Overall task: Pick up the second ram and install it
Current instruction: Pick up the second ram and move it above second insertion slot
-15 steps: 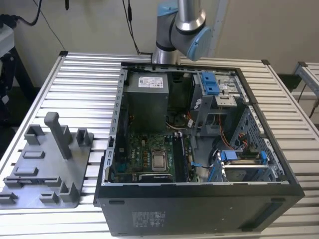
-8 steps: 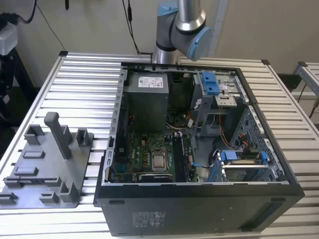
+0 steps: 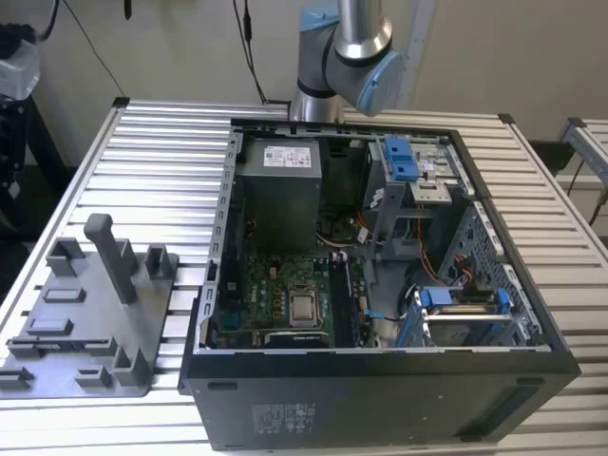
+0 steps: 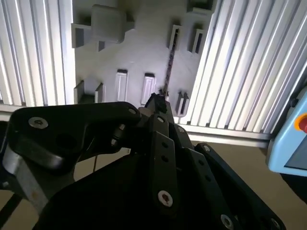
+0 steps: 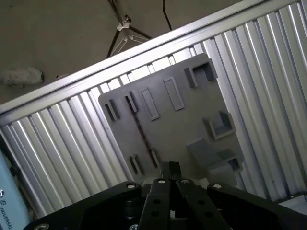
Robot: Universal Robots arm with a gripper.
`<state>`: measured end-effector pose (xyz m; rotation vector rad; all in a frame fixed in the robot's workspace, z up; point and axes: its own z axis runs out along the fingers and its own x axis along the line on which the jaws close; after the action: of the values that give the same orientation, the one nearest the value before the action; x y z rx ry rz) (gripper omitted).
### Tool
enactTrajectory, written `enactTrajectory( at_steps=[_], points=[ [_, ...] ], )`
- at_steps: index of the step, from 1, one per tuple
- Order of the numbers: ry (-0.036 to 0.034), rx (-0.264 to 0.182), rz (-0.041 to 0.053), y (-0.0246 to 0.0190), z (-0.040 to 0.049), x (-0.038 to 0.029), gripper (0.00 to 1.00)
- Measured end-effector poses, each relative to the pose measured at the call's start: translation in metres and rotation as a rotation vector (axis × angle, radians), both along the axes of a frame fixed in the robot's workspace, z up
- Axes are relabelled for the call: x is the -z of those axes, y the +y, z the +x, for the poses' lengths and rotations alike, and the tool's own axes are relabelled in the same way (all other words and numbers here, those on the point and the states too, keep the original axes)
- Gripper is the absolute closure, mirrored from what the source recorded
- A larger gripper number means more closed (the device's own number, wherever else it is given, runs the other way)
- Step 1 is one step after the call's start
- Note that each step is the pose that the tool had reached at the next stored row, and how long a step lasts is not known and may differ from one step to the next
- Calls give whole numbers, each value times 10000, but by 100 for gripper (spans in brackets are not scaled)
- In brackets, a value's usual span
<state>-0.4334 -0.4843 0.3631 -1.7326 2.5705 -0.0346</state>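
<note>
One stick, the second ram (image 5: 140,129), stands on its thin edge in a slot of the grey holder tray (image 3: 95,318) at the exterior view's left. I judge it is kept upright there so its two flat faces are free for a pinch from above. My gripper (image 5: 171,167) hangs over that tray, well apart from the stick, with my fingers (image 5: 166,170) pressed together on nothing. Toward the exterior view's right, the open computer case (image 3: 380,399) lies on its side on the slatted table (image 3: 152,161), with the motherboard (image 3: 275,294) facing up so that, I judge, it can be reached from overhead.
</note>
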Motion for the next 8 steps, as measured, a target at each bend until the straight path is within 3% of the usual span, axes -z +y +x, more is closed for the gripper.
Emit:
enactTrajectory(
  at_steps=[2, 8],
  points=[
    [9, -334, -1, 0, 0, 10, 89],
    [125, -1012, 3, 0, -4, 38, 89]
  ],
)
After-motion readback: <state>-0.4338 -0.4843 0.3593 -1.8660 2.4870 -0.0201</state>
